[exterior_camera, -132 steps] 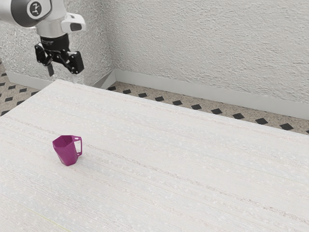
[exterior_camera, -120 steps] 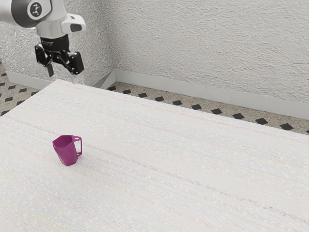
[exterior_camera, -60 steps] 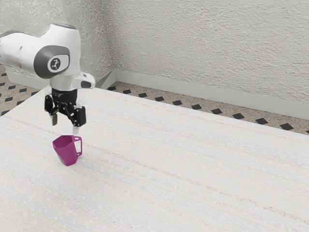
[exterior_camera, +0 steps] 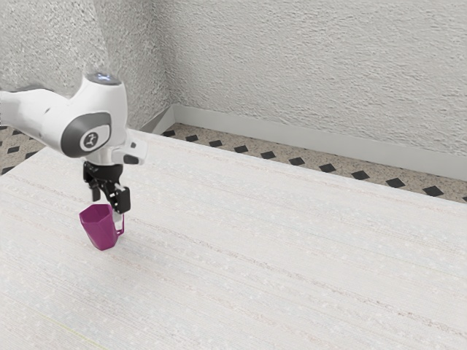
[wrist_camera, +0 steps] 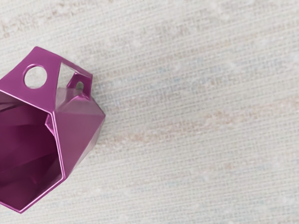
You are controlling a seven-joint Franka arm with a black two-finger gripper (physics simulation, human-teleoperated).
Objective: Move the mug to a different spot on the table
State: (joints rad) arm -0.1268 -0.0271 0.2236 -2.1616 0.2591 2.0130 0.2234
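**Pincer low over the mug, nothing gripped**

The exterior view shows the white arm (exterior_camera: 69, 125) bent down with its black pincer (exterior_camera: 108, 203) pointing at the tabletop (exterior_camera: 292, 240). The purple mug (exterior_camera: 99, 229) stands upright directly beneath the pincer. This view also takes in the rough grey wall (exterior_camera: 314, 65) and the tiled floor (exterior_camera: 306, 162) beyond the tabletop's far edge.

The wrist view looks straight down into the mug (wrist_camera: 74, 130) from just above. It shows the faceted, angular walls, the open mouth and the pierced handle (wrist_camera: 46, 77), with pale woven tabletop (wrist_camera: 210, 116) around them.

The pincer's fingers (exterior_camera: 122, 201) stand apart, partly open, with their tips at about the height of the mug's rim. One finger is on the handle side of the mug. Whether either finger touches the mug cannot be told, and the pincer holds nothing.

There is one mug, one arm, one pincer and one tabletop.
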